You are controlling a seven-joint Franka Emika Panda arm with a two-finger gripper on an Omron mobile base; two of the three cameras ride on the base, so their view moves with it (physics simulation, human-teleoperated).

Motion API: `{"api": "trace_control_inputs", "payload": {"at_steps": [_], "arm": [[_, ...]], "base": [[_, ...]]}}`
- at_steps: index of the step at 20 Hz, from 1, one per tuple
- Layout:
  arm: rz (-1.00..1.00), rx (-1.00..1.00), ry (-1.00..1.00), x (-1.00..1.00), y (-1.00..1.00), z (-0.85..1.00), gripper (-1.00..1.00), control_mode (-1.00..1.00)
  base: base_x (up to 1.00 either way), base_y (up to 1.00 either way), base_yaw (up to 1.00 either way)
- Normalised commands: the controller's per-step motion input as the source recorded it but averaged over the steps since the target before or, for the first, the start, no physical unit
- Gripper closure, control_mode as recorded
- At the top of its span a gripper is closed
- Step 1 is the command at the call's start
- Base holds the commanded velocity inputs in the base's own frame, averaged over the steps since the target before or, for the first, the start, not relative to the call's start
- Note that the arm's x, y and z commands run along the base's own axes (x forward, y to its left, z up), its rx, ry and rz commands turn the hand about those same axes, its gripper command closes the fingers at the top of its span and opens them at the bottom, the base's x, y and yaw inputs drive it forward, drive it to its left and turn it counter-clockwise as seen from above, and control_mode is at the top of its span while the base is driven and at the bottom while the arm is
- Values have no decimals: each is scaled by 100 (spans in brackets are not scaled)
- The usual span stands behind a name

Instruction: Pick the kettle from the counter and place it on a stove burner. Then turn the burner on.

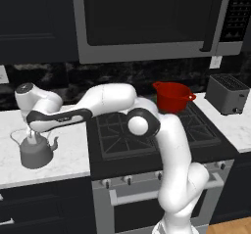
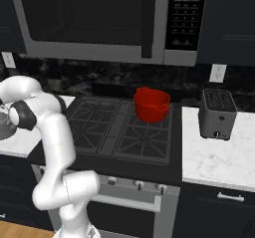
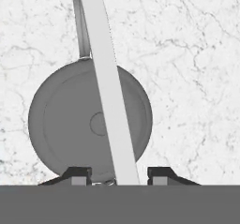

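A dark kitchen with black cabinets, a black backsplash and a microwave (image 1: 147, 20) hung over a black cooktop (image 1: 152, 130); white marble counter (image 1: 68, 159) runs on both sides of it. On the left stretch of counter stands the small grey kettle (image 1: 35, 152), just beside the cooktop's left edge, its spout toward the stove. The white arm reaches left over it, and the gripper (image 1: 31, 139) points straight down over the kettle's top, at its wire handle.

In the hand view the kettle (image 3: 70, 120) is seen from above as a grey disc with the lid knob at its middle, and the pale handle band crosses it slantwise from top to bottom. The two dark fingertips (image 3: 77, 174) stand spread, one on each side of the band's lower end, with a gap between each tip and the band; nothing is pinched. The kettle sits on the marble.

A red pot (image 1: 172, 97) rests on the rear right grate, well apart from the kettle. The front-left burner (image 1: 115, 137) lies bare under its grate. A grey toaster (image 2: 217, 113) stands on the right counter. The microwave's keypad shows small marks too fine to read; no brand is legible anywhere
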Motion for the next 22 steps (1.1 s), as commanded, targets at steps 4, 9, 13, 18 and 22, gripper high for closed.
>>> {"api": "trace_control_inputs", "payload": {"at_steps": [4,9,13,18,22], "arm": [[0,-1,-7,5,-7,-27,100,-100],[-2,3,-20,-3,-38,26,100,-100],[-11,1,-21,-19,-87,26,100,-100],[-20,1,-19,-5,-100,13,100,-100],[-22,1,-19,0,-100,4,100,-100]], "base": [[0,0,0],[0,0,0],[0,0,0],[0,0,0],[0,0,0]]}}
